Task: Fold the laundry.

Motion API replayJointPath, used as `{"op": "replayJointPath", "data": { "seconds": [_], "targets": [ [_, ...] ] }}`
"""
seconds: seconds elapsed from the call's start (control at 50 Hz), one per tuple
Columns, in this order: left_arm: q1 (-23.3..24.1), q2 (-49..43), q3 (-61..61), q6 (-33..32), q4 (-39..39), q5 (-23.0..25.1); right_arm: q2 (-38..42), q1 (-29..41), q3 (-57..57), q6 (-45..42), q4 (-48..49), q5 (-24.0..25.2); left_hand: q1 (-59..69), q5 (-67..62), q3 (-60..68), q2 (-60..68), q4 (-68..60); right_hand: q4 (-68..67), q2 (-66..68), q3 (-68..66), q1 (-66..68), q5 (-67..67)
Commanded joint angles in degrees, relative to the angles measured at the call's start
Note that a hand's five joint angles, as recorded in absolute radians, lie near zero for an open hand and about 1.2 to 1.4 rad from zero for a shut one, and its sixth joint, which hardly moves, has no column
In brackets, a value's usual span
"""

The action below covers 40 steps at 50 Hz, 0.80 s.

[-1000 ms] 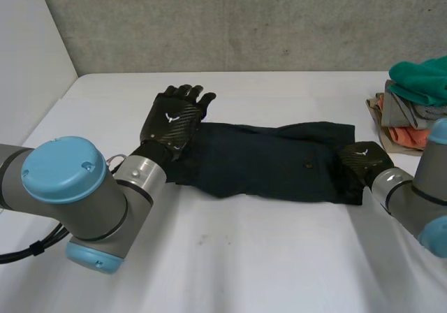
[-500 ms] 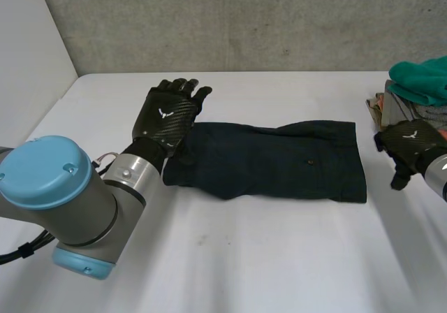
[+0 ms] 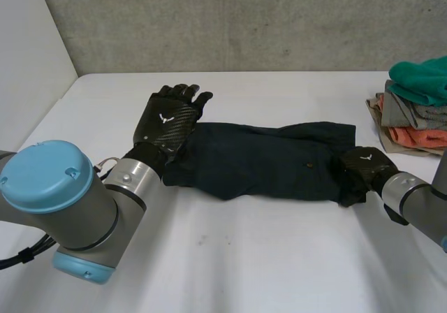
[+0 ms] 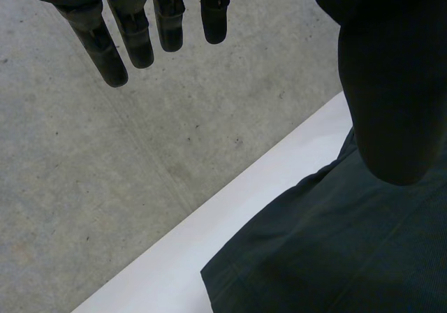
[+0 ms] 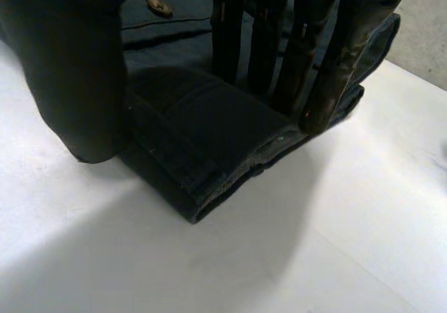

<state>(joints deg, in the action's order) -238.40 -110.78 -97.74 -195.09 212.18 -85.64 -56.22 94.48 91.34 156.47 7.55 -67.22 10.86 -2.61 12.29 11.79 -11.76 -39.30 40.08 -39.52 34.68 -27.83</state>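
The white desk is smooth and matte. The dark garment lies flat on it as one long band running from under the left hand to under the right hand. It looks already folded lengthwise, so the step in hand is, I judge, the crosswise fold that brings one end over to the other.

The cloth is a dense, dull woven stuff, limp enough to ripple along its far edge. At the right hand's end it stacks into a thick, layered band with a stitched border. Beyond the right hand, well apart from the garment, sits a pile of folded clothes, teal on top, grey and orange beneath.

The left hand hovers over its end of the garment, its fingers straight, slightly spread and reaching past the cloth's far edge, holding nothing. The right hand's straight fingers come down on top of the thick end. Its thumb stands just beside the near edge, and the cloth is not lifted or visibly clamped.

Next, the right hand needs to close on its corner. The right must get under all the layers so that none slips free. A small brown button sits just past the right fingertips.
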Motion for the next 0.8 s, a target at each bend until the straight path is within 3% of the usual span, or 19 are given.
{"op": "replayJointPath", "data": {
  "seconds": [0.02, 0.28, 0.32, 0.34, 0.42, 0.52, 0.64, 0.72, 0.8],
  "targets": [
    [-0.13, -0.05, 0.01, -0.03, 0.08, 0.04, 1.38, 1.15, -1.16, -0.12, 3.43, -0.1, -0.86, 2.61, -2.29, -1.79, 1.76, -25.43, 24.66, -25.21, 30.06, -26.9],
    [-0.13, -0.05, 0.01, -0.03, -0.01, 0.04, 4.19, 1.85, -4.15, -2.83, 4.14, -2.74, -0.86, 2.61, -2.29, -1.79, 1.76, -17.2, 16.43, -16.98, 21.83, -18.68],
    [-0.13, -0.05, 0.01, -0.03, -0.01, 0.04, 4.28, 1.85, -4.24, -4.15, 4.14, -3.53, -0.86, 2.61, -2.29, -1.79, 1.76, -21.55, 20.77, -21.33, 26.17, -23.02],
    [-0.13, -0.05, 0.01, -0.03, -0.01, -0.05, 3.93, 1.76, -4.33, -5.46, 4.05, -4.66, -0.86, 2.61, -2.29, -1.79, 1.76, -40.5, 39.73, -40.28, 45.13, -41.98],
    [-0.13, 0.04, -0.08, -0.03, -0.01, -0.14, 2.17, 1.32, -3.98, -9.07, 3.52, -7.74, -0.86, 2.61, -2.29, -1.79, 1.76, -40.7, 39.92, -40.48, 45.32, -42.17],
    [-0.13, 0.82, -0.25, -0.03, -0.19, -0.14, -5.81, 0.36, -0.99, -18.54, 2.12, -10.3, -0.86, 2.61, -2.29, -1.79, 1.76, -40.7, 39.92, -40.48, 45.32, -42.17],
    [-0.13, 1.44, -0.43, -0.03, -0.19, -0.14, -9.08, -0.7, -0.9, -32.26, 1.59, -10.21, -0.86, 2.61, -2.29, -1.79, 1.76, -40.7, 39.92, -40.48, 45.32, -42.17],
    [-0.22, 1.53, -0.34, -0.03, -0.19, -0.14, -9.17, 2.45, -1.69, -39.57, 3.78, -9.33, -0.86, 2.61, -2.29, -1.79, 1.76, -40.7, 39.92, -40.48, 45.32, -42.17],
    [-0.31, 1.53, -0.34, -0.11, -0.1, -0.14, -8.73, 12.65, -3.62, -42.65, 8.87, -6.09, -0.86, 2.61, -2.29, -1.79, 1.76, -40.7, 39.92, -40.48, 45.32, -42.17]
  ]
}}
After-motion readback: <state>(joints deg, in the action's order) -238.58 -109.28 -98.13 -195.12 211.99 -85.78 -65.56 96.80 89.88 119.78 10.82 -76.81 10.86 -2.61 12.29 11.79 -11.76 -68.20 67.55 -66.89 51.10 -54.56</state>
